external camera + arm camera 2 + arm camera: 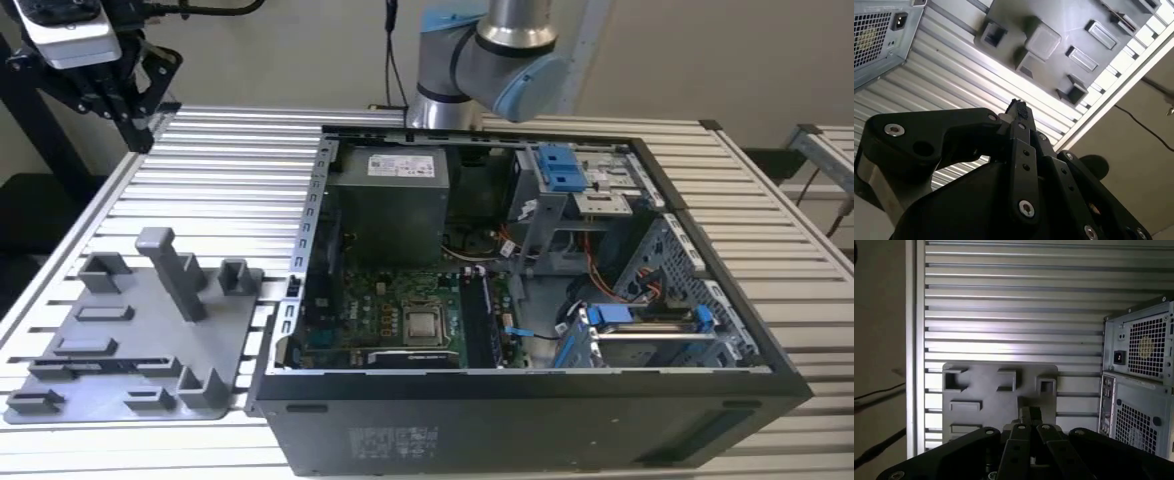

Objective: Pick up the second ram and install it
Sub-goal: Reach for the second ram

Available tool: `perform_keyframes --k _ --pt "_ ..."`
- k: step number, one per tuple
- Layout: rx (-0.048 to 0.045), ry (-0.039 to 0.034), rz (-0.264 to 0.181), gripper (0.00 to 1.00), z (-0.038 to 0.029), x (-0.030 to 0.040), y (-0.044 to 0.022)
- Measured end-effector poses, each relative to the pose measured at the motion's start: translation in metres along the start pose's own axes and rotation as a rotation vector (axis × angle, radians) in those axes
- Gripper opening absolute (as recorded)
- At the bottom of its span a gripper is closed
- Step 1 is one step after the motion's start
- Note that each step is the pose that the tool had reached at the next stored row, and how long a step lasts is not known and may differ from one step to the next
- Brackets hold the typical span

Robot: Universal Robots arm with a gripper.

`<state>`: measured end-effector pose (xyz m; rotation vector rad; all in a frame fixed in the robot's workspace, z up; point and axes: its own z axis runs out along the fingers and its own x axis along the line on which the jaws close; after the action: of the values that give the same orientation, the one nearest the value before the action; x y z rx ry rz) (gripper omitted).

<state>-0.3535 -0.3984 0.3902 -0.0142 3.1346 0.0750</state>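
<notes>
Second wrist view: hovers over the grey tray [1064,20] with pincer [1017,108] clenched on nothing, seems at the approach step, cannot tell where the second ram lies, probably needs opening and careful aiming first.

Soft even light; glare bands the slatted table [1004,347] in both wrist views, leaving the tool [1030,415] dark

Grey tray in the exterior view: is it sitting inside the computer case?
No, the grey tray lies on the slatted table beside the computer case.
</notes>
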Motion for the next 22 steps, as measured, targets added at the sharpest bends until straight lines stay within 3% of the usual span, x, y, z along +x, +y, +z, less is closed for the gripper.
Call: perform_keyframes --k 17,22 --pt "-0.0001 0.0006 -0.014 0.11 -0.0002 0.0527 0.0006" --pt "-0.0001 0.0006 -0.014 0.11 -0.0003 0.0548 0.0006"
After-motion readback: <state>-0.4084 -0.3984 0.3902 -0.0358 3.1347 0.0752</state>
